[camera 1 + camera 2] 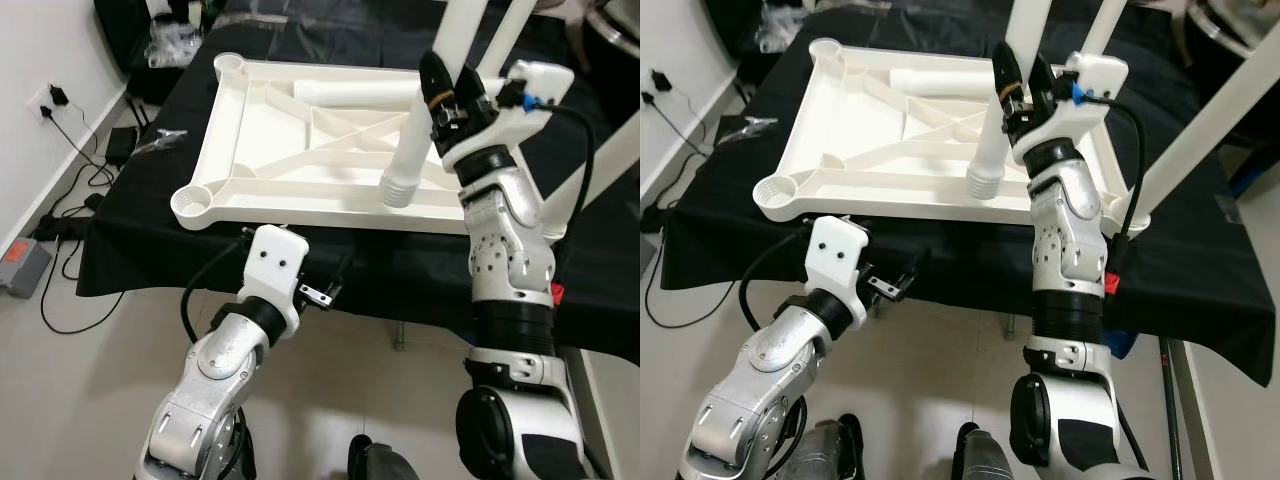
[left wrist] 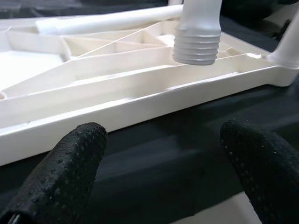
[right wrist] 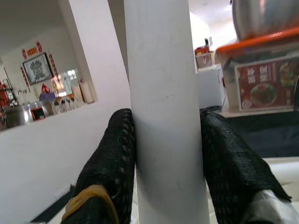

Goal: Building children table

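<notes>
Right tool (image 1: 452, 88) clamped on a white leg (image 1: 420, 135), threaded end hanging just above the upturned tabletop (image 1: 260, 150) on the black desk (image 1: 160, 250). One leg (image 1: 1200, 125) looks fitted beside it, another lies in the frame. Left tool (image 2: 159, 177) wide, nr desk edge. Approx a third done.

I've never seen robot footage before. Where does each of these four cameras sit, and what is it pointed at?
Left eye, right eye: on the head, looking down at the upturned white tabletop and both silver arms.
Left wrist: along the open left tool at the tabletop's edge and the leg's threaded end.
Right wrist: close up, the right tool clamps the table leg.
</notes>
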Available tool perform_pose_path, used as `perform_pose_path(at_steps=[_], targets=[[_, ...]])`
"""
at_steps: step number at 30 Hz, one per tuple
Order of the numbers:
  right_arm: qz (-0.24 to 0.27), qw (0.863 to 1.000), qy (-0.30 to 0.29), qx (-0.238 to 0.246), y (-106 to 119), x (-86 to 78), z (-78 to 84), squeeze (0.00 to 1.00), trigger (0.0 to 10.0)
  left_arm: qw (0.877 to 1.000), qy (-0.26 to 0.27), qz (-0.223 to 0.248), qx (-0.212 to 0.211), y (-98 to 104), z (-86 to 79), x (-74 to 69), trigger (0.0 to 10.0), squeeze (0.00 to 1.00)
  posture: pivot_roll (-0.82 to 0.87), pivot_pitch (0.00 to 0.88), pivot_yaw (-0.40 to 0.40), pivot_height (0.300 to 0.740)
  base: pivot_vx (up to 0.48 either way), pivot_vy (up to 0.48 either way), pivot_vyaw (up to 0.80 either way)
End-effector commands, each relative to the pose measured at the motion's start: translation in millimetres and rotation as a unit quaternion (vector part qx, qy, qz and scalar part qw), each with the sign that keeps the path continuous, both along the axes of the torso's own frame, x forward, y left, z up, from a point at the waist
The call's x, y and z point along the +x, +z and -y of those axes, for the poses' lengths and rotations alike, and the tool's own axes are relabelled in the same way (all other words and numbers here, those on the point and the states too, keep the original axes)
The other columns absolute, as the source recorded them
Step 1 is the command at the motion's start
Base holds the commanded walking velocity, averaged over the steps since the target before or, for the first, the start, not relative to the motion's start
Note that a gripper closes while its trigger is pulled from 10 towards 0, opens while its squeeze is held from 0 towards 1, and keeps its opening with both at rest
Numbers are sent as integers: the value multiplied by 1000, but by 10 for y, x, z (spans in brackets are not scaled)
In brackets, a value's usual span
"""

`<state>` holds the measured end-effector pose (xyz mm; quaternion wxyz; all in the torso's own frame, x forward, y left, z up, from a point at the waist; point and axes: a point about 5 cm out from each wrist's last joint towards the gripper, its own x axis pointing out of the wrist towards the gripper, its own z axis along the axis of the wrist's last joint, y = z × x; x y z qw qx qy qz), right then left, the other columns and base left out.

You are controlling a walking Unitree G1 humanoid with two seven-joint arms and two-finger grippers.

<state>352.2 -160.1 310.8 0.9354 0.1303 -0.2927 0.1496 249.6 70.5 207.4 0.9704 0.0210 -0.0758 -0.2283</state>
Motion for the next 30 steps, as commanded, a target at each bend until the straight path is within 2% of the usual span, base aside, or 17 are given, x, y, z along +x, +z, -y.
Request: perform_pose_path(at_steps=[1, 4, 5, 6, 7, 8, 15, 24, 30], targets=[[2, 1000, -2, 11, 4, -99, 12, 0, 10000, 1000, -9, -5, 6, -49, 12, -6, 10000, 0, 107, 133, -57, 740, 0, 0, 0], [-1, 1000, -7, 15, -4, -136, 20, 0, 10000, 1000, -11, -4, 9, -49, 11, -2, 10000, 0, 106, 130, -55, 740, 0, 0, 0], [-13, 999, 24, 28, -114, -245, -75, 0, 10000, 999, -33, 0, 29, 18, 40, 67, 10000, 0, 107, 90, -34, 740, 0, 0, 0], [-13, 999, 24, 28, -114, -245, -75, 0, 10000, 999, -33, 0, 29, 18, 40, 67, 10000, 0, 107, 90, -34, 740, 0, 0, 0], [-28, 998, 56, 30, -235, -356, -179, 0, 10000, 997, -56, 3, 48, 53, 65, 111, 10000, 0, 108, 83, -30, 740, 0, 0, 0], [-35, 997, 62, 25, -276, -399, -212, 0, 10000, 997, -60, 3, 51, 53, 66, 121, 10000, 0, 106, 82, -28, 740, 0, 0, 0], [-68, 993, 100, 10, -478, -571, -372, 0, 10000, 995, -70, -9, 72, -52, 90, 148, 10000, 0, 99, 73, -20, 740, 0, 0, 0], [-76, 990, 119, 11, -487, -680, -458, 0, 10000, 993, -87, -39, 77, -174, 146, 132, 10000, 0, 93, 80, -15, 740, 0, 0, 0], [-76, 986, 148, 17, -453, -770, -570, 0, 10000, 992, -77, -59, 78, -272, 115, 186, 10000, 0, 93, 88, -16, 740, 0, 0, 0]])
